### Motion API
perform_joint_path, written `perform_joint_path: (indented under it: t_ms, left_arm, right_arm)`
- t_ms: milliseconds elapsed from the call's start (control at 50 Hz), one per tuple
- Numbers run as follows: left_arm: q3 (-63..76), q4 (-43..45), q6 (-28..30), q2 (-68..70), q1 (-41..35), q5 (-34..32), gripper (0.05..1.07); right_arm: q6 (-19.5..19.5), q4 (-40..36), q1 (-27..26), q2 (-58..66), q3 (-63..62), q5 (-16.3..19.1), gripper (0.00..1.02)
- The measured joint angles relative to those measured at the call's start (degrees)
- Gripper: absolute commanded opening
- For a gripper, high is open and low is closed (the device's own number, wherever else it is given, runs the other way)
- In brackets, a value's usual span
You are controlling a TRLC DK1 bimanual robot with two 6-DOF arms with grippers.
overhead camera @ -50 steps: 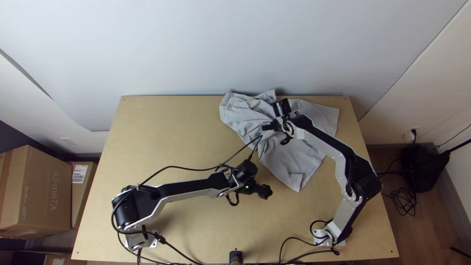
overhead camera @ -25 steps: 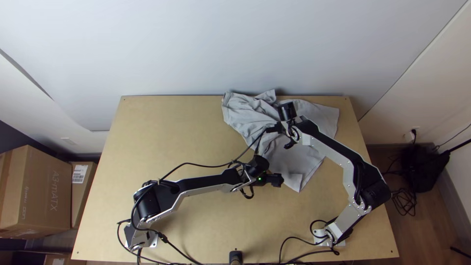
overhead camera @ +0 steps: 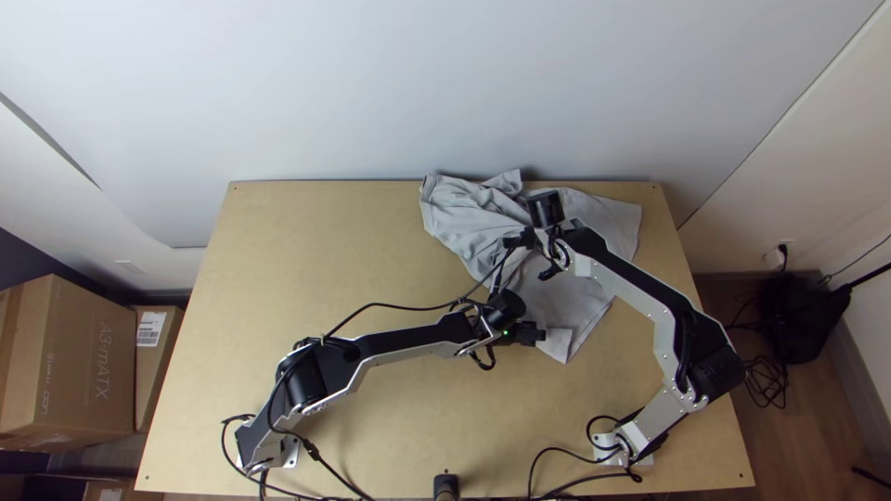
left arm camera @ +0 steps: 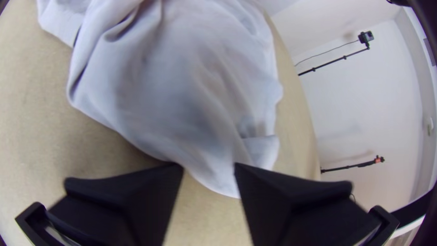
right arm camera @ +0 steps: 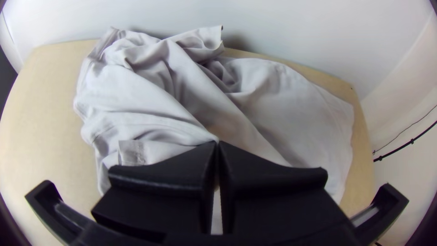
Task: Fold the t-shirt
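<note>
In the top view, the shirt [overhead camera: 455,213] lies on the surface [overhead camera: 325,241] by its far edge, towards the far right corner, partly bunched and partly spread. Left of the surface, a box [overhead camera: 65,362] carries print, and a smaller box [overhead camera: 148,380] has a white label [overhead camera: 151,329].

In the left wrist view, the left hand [left arm camera: 209,169] is open, with its fingers apart at the shirt's near corner.

In the right wrist view, the right hand [right arm camera: 217,145] is closed and seems to pinch a raised crease of the shirt.

The step in hand is probably straightening the cloth before folding. The next move calls for the left hand to close on the corner, so that both can pull the shirt flat.
</note>
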State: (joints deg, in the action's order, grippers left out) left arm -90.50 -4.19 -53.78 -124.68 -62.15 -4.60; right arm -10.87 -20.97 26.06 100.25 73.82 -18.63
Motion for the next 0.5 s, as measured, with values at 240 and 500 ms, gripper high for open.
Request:
perform_joint_path:
  t_ms: [240,500]
  left_arm:
    - [2.5,-0.7,4.2,1.2,0.3,1.6,0.08]
    - [20.5,-7.0,13.5,19.5,4.4,-4.3,0.08]
  right_arm:
    - [0.0,0.4,-0.5,-0.3,-0.5,0.0,0.02]
    - [-0.3,0.5,-1.6,-0.3,-0.5,0.0,0.02]
